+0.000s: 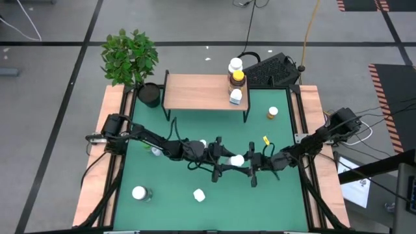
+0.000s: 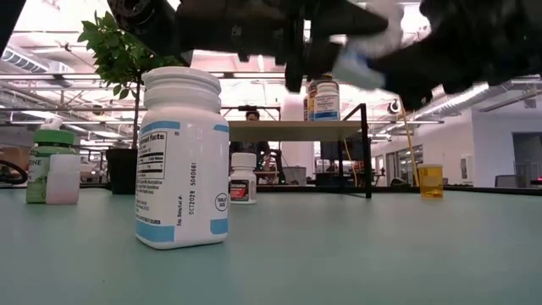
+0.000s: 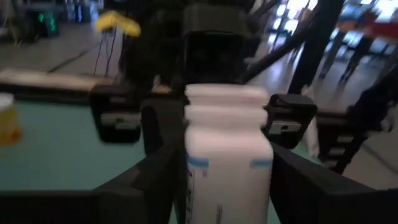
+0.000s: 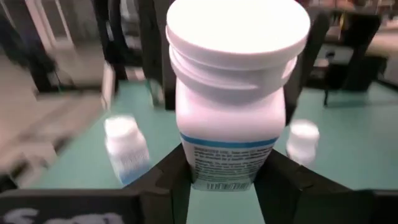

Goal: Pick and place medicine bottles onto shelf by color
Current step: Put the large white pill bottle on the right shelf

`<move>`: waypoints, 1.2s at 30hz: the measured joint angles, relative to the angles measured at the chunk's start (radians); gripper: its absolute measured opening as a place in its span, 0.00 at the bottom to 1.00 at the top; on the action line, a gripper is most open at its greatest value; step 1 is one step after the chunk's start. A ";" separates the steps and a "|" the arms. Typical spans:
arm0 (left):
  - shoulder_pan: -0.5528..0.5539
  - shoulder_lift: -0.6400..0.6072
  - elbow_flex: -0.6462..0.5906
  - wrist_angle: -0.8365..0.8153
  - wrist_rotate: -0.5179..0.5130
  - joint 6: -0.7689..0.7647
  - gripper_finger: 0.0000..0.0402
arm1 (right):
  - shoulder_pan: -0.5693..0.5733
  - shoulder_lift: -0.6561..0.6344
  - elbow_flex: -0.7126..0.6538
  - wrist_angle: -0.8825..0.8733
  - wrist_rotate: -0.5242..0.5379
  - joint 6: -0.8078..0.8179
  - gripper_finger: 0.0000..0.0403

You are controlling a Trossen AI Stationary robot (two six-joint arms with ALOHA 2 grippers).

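left pincer point(image 1: 224, 158): I see it mid-table, fingers opening around the white bottle point(image 1: 237, 160), held off the surface.
right pincer point(image 1: 250, 162): meets the left one at the same white bottle, fingers tight on its body point(image 4: 230, 134).
shelf point(image 1: 195, 91): at 12 o'clock on the table point(image 1: 279, 136); three bottles point(image 1: 236, 79) stacked along its 3 o'clock end.
loose bottles: amber one point(image 1: 272, 112) at 2 o'clock, white ones point(image 1: 138, 192) at 7 o'clock.
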 joint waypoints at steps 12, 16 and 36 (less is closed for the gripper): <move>0.016 0.002 0.000 -0.165 -0.018 0.024 0.81 | -0.049 0.002 -0.002 -0.356 -0.030 0.110 0.36; -0.008 0.020 0.009 -0.219 -0.077 0.092 0.82 | -0.075 0.002 0.011 -0.381 -0.048 0.128 0.36; -0.013 0.047 0.158 -0.429 -0.149 0.078 0.66 | -0.079 0.002 0.069 -0.481 -0.060 0.117 0.36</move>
